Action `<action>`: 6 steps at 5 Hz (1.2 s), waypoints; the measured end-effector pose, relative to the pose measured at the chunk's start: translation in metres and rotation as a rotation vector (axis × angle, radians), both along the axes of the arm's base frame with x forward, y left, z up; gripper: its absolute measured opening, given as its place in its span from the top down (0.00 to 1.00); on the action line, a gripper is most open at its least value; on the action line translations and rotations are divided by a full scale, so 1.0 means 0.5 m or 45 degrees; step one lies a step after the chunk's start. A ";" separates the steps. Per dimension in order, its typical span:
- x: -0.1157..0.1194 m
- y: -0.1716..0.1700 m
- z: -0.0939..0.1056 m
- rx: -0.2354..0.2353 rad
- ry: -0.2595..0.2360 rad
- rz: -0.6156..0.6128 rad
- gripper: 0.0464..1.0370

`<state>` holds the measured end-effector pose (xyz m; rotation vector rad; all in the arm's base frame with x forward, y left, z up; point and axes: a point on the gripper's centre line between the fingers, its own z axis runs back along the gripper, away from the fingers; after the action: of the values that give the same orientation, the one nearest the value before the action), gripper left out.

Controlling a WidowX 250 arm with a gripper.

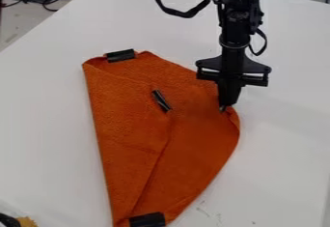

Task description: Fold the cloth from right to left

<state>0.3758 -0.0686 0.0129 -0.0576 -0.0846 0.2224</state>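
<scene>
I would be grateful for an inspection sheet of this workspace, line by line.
Surface: white table, faint dark marks near the bottom.
Job's things: orange cloth, layers overlapping; dark strips at its top, middle and bottom.
Clutter: a black and tan object, cut off at the lower-left corner.
Gripper: black gripper, fingers together at the cloth's puckered right edge; whether they pinch it is unclear.
Cables: black loops beside the arm; dark cables upper left.
Surroundings: pale floor beyond the table.
</scene>
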 end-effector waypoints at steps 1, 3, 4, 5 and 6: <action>-0.031 0.003 0.041 0.015 -0.058 0.088 0.99; -0.124 0.090 0.094 0.022 -0.193 0.265 0.99; -0.167 0.146 0.084 0.001 -0.259 0.350 0.99; -0.195 0.189 0.063 -0.016 -0.300 0.378 0.99; -0.209 0.214 0.039 -0.073 -0.323 0.397 0.99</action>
<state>0.2713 0.0385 0.0323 -0.1302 -0.3413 0.5292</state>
